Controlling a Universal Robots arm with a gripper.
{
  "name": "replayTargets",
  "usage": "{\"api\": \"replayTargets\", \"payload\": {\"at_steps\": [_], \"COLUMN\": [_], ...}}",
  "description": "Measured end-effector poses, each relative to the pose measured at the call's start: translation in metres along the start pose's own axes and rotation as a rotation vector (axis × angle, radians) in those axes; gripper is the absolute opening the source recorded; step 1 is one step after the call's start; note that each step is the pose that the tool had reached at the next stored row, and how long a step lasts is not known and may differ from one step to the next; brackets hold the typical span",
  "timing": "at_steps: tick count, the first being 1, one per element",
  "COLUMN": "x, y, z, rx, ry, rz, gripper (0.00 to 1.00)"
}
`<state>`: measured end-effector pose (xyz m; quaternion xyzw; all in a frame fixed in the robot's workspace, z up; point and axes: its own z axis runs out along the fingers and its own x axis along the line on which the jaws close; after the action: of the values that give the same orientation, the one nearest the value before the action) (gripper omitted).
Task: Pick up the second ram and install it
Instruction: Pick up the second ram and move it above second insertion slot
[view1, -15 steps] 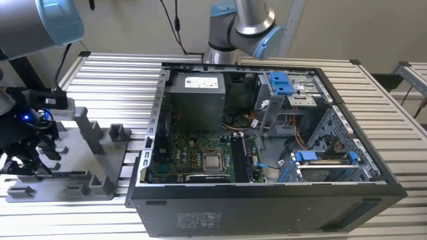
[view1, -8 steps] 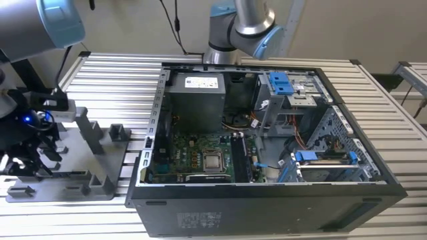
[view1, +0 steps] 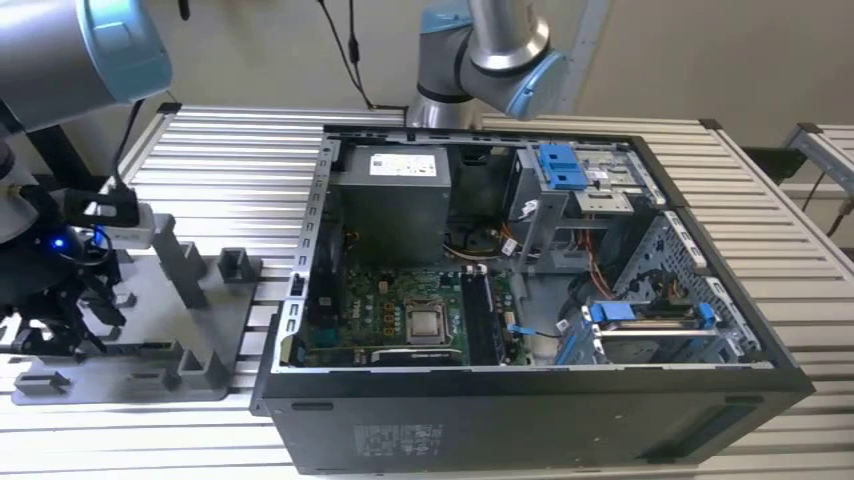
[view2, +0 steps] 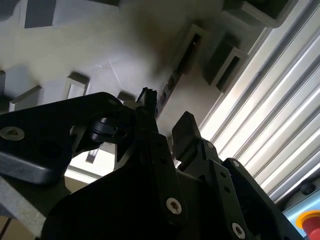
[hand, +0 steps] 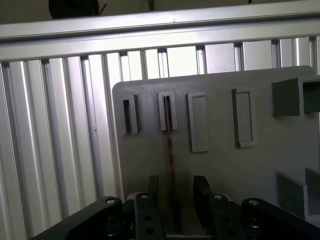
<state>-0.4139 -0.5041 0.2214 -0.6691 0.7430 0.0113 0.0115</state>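
The second ram (hand: 170, 145) stands on its thin edge in a slot of the grey tray (hand: 280, 150). In the first wrist view it is a narrow dark line with a coppery edge. My gripper (hand: 176, 182) is open and low over the tray, with one black finger on each side of the stick. One finger is close to the stick and the other stands clearly off it. The second wrist view shows the same stick (view2: 170, 85) running away from my gripper (view2: 166, 107). In the exterior view my gripper (view1: 74, 310) hangs over the tray (view1: 147, 330) on the exterior view's left.
An open computer case (view1: 534, 250) lies on the slatted metal table (view1: 227, 170), to the exterior view's right of the tray. Its motherboard with the processor socket (view1: 430, 322) faces up. Upright grey blocks (view1: 180, 260) stand on the tray. A second arm's base (view1: 474, 60) is behind the case.
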Motion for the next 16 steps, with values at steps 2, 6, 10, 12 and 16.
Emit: {"api": "replayTargets", "payload": {"at_steps": [2, 6, 10, 12, 16], "x": [0.0002, 0.001, 0.0013, 0.0014, 0.0017], "y": [0.0017, 0.007, 0.008, 0.0086, 0.0093], "z": [0.0017, 0.0048, 0.0097, 0.0122, 0.0174], "rx": [-0.0003, -0.0009, -0.0019, -0.0024, -0.0029], "ry": [0.0001, 0.0, 0.0, 0.0001, 0.0001], "rz": [-0.005, -0.028, -0.064, -0.08, -0.096], "gripper": [0.42, 0.42, 0.42, 0.42, 0.42]}}
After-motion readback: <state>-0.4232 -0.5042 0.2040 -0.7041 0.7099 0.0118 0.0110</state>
